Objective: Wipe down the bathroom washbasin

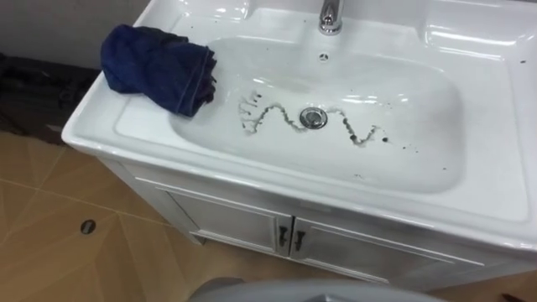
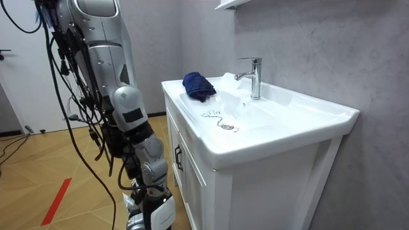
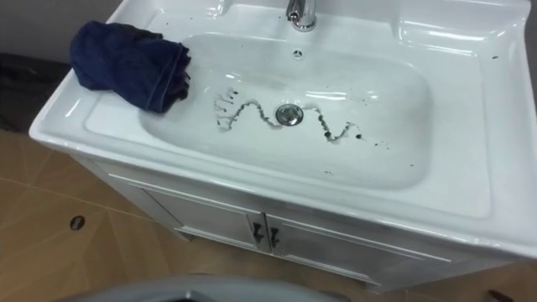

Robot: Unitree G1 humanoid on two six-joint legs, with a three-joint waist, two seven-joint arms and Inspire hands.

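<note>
From the left eye view, the white basin [image 1: 470, 180] is sitting on its cabinet [image 1: 243, 222], whose two doors are meeting at a pair of dark handles. A dark blue cloth [image 1: 158, 65] is lying bunched on the basin's left rim, with its near edge drooping over the lip of the bowl. A wavy line of dark grime [image 1: 268, 116] is running across the bowl's bottom on both sides of the drain [image 1: 313, 117], and the tap [image 1: 331, 15] is standing at the back rim.

In the room view, the robot is standing upright on the wooden floor just beside the cabinet's front. Its right hand [image 2: 147, 207] is hanging low by the cabinet, and I cannot tell how its fingers are set.

In the right eye view, a few dark specks [image 3: 382, 143] are lying right of the grime line.
</note>
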